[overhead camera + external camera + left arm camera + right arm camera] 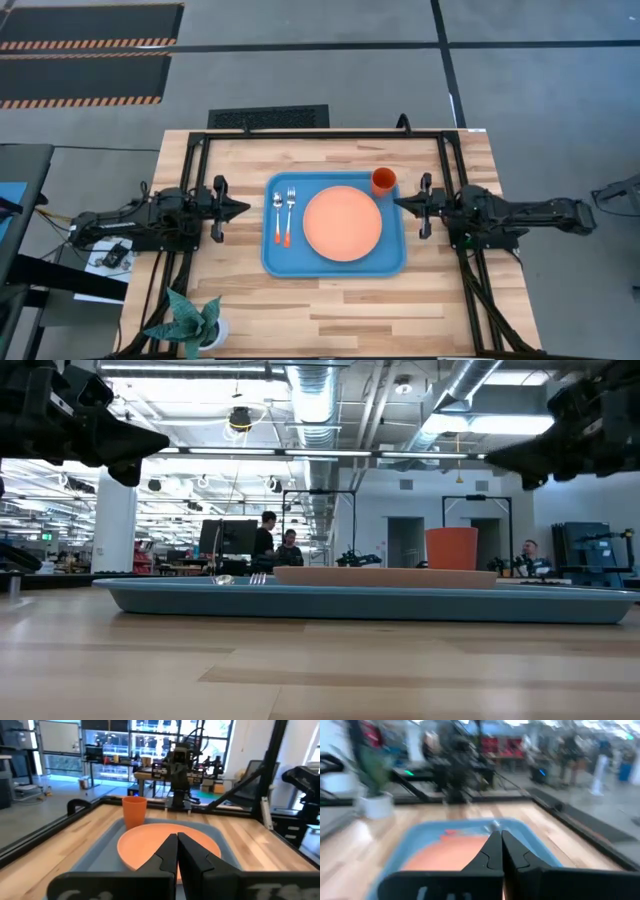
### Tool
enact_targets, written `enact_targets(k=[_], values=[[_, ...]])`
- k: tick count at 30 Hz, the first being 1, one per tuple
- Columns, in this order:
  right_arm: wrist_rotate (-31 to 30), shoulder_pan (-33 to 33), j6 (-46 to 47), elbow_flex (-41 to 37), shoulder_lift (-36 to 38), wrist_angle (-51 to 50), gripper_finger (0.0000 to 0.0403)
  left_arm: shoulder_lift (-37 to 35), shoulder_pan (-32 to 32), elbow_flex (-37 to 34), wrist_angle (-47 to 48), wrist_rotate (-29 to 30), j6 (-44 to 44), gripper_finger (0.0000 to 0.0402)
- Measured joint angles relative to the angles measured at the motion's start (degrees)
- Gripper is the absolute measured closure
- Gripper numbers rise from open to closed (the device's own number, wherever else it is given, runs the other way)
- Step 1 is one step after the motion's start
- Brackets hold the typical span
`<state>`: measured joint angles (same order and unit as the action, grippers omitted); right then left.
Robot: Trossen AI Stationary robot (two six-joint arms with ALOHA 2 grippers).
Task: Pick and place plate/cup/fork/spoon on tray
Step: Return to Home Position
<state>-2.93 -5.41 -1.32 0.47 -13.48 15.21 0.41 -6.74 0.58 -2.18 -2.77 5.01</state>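
The plate (342,223), cup (383,181), fork (290,214) and spoon (277,214) all lie on the tray (390,262) at mid-desk, so the placing looks finished. The left gripper (241,208) and right gripper (400,203) hang just outside the tray's ends, jaws together and empty; nothing seems left but to wait.

A light wooden table (330,310) with butcher-block planks stands on a grey floor. A black metal frame (325,132) runs along its far edge and down both sides. At the near left corner sits a small potted plant (190,322) with spiky green leaves in a white pot. Beyond the far edge, a dark vent grille (268,117) lies in the floor. Black mats with orange-striped edges (85,52) lie at the far left. In the low view, two people (277,546) stand by a monitor (226,537) in the room behind, and another person (528,556), perhaps seated, shows farther right.
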Motion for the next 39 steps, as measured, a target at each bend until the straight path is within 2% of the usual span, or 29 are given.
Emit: enact_targets(k=[3,11,18,23,39], values=[[-3.5,0.0,1.8,0.0,1.0,-3.1,0.0399,0.1,0.0,0.0,0.2,1.1,0.2,0.0401],[-3.6,0.0,2.4,0.0,1.5,-5.4,0.0382,0.1,0.0,-0.1,0.4,3.6,0.2,0.0401],[-3.6,0.0,2.8,0.0,1.5,-8.0,0.0365,0.1,0.0,-0.2,0.5,3.5,-1.4,0.0401],[-3.6,0.0,2.9,-0.1,1.5,-9.6,0.0364,0.1,0.0,-0.2,0.4,3.5,1.7,0.0401],[-3.6,0.0,2.9,-0.1,1.5,-12.2,0.0363,0.1,0.0,-0.2,0.4,3.5,1.7,0.0401]])
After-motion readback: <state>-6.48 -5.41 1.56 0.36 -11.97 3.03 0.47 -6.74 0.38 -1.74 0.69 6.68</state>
